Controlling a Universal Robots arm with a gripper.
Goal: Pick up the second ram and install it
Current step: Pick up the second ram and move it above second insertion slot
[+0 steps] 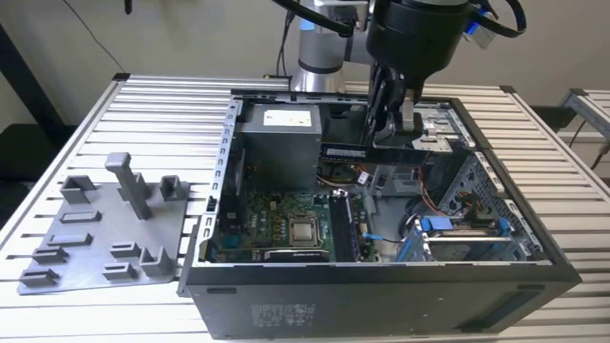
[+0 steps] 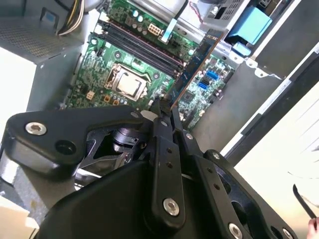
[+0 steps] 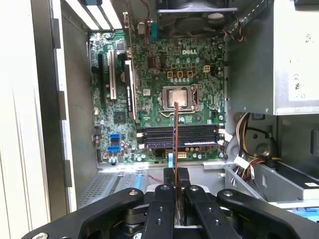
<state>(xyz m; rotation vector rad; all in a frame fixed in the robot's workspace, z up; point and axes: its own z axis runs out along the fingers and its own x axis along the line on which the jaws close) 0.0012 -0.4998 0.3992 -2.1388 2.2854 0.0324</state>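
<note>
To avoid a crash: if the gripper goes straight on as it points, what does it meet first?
Probably the black memory slots, touched first by the second ram that the gripper holds; depth is unclear.

Slatted metal table (image 1: 143, 100), open computer case (image 1: 381, 300), grey holder tray (image 1: 96, 239) beside it

Second ram (image 3: 175, 130) gripped edge-on over an open computer case.

Pinched between the closed fingers (image 3: 183, 178) of the black metal gripper (image 3: 175, 174), and seen as a thin, flat circuit-board stick with a narrow orange-brown edge. Crossing the long black memory slots (image 3: 199, 133) of the green motherboard (image 3: 154, 109), with its far end over the square silver processor socket (image 3: 178, 98). Bordered by a grey metal power supply box (image 3: 294, 55) with a bundle of coloured cables (image 3: 244, 132) just beside it, and by a round black fan (image 3: 199, 20) past the board's far edge.
</note>
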